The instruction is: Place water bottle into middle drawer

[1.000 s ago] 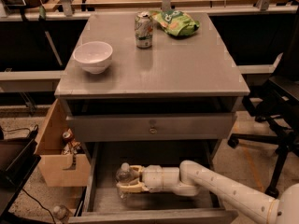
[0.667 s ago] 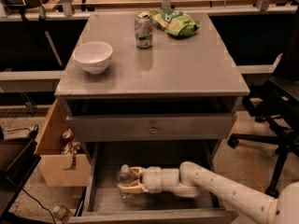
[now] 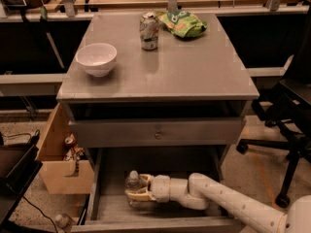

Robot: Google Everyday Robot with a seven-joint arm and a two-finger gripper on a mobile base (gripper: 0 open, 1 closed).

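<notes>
The water bottle, clear with a white cap, stands inside the open middle drawer, the deep grey box pulled out below the drawer front with the round knob. My gripper reaches in from the right, low in the drawer. Its pale fingers are closed around the middle of the bottle. The bottle's base is hidden behind the fingers, so I cannot tell whether it rests on the plank floor.
On the cabinet top stand a white bowl, a green-and-white soda can and a green snack bag. A cardboard box of items sits at the left. An office chair stands at the right.
The gripper and the bottle have shifted very slightly to the right and down inside the drawer. Nothing else has moved.
</notes>
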